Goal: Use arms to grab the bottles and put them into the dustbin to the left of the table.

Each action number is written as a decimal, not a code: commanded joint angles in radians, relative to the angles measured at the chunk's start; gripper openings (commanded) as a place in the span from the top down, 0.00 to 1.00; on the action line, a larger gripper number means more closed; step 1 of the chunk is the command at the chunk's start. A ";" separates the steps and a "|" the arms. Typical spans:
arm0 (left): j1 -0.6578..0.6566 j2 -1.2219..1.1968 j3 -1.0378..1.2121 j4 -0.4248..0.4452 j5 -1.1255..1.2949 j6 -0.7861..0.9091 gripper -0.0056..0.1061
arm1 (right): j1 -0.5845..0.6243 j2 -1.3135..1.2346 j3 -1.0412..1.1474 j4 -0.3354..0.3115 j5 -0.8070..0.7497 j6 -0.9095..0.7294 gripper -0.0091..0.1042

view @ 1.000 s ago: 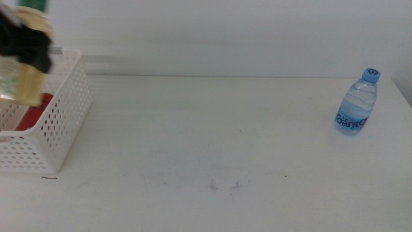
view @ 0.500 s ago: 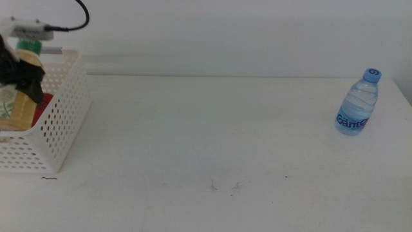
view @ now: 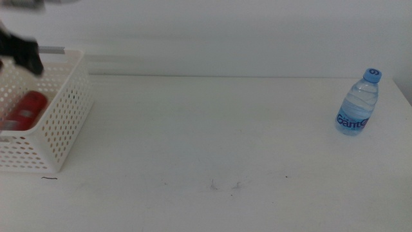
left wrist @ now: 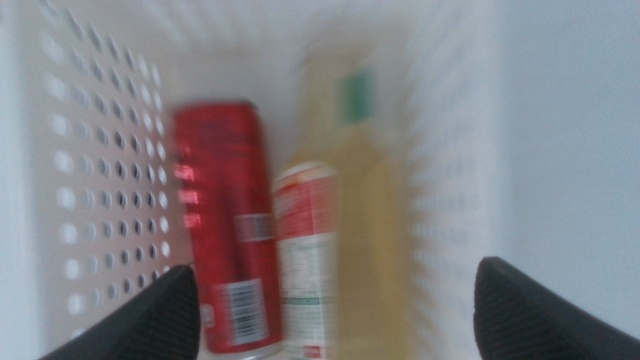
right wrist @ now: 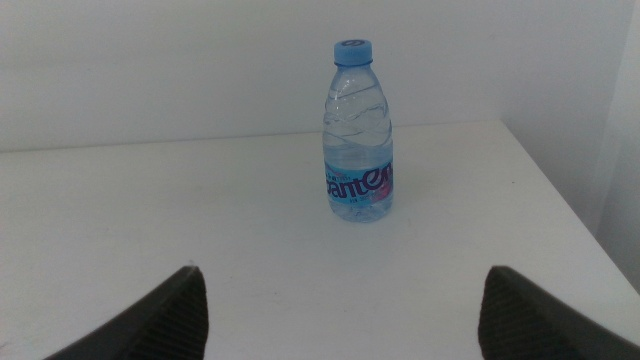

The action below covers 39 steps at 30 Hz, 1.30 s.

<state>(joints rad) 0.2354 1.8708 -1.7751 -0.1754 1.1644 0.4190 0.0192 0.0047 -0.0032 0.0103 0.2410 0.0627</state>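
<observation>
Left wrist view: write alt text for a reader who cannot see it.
Blurred view down into the white basket, where a red can and a yellow tea bottle lie side by side. The left gripper hangs above them, jaws open and empty.

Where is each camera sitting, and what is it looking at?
Middle view: sits above the white table, looking forward and down; shows the white perforated plastic basket, the clear blue-capped water bottle and the left gripper over the basket.
Left wrist view: looks down into the basket at the slim red can and the yellow tea bottle; its own open fingers show.
Right wrist view: looks across the table at the water bottle; open fingers show.
Shared: the middle and right wrist views both show the bottle.
</observation>
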 commanded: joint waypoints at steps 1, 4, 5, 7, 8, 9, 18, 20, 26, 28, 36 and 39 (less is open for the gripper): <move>-0.023 -0.122 -0.014 -0.059 0.029 0.003 0.11 | -0.009 -0.005 0.003 -0.010 -0.009 -0.003 0.14; -0.059 -0.243 -0.014 -0.135 0.057 0.000 0.11 | -0.009 -0.005 0.003 -0.010 -0.009 -0.003 0.14; -0.070 -0.282 -0.014 -0.182 0.057 0.000 0.11 | -0.009 -0.005 0.003 -0.010 -0.009 -0.003 0.14; -0.090 -0.346 -0.014 -0.279 0.057 0.000 0.11 | -0.009 -0.005 0.003 -0.010 -0.009 -0.003 0.14; -0.105 -0.380 -0.009 -0.319 0.057 0.000 0.11 | -0.009 -0.005 0.003 -0.010 -0.009 -0.003 0.14; -0.126 -0.416 -0.003 -0.348 0.057 0.000 0.11 | -0.009 -0.005 0.003 -0.010 -0.009 -0.003 0.14; -0.403 -0.625 -0.001 -0.337 0.057 -0.007 0.11 | -0.009 -0.005 0.003 -0.010 -0.009 -0.003 0.14; -0.476 -0.644 -0.001 -0.307 0.057 -0.023 0.11 | -0.009 -0.005 0.003 -0.010 -0.009 -0.003 0.14; -0.584 -0.665 -0.001 -0.294 0.057 -0.042 0.11 | -0.009 -0.005 0.003 -0.010 -0.009 -0.003 0.14; -0.585 -0.663 -0.001 -0.321 0.057 -0.042 0.11 | -0.009 -0.005 0.003 -0.010 -0.009 -0.003 0.14; -0.585 -0.663 -0.001 -0.319 0.057 -0.042 0.11 | -0.009 -0.005 0.003 -0.010 -0.009 -0.003 0.14; -0.585 -0.661 -0.001 -0.319 0.057 -0.042 0.11 | -0.009 -0.002 -0.019 0.004 -0.002 -0.003 0.14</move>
<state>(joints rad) -0.3465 1.2128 -1.7779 -0.4847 1.2269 0.3866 0.0192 0.0047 -0.0053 0.0129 0.2451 0.0627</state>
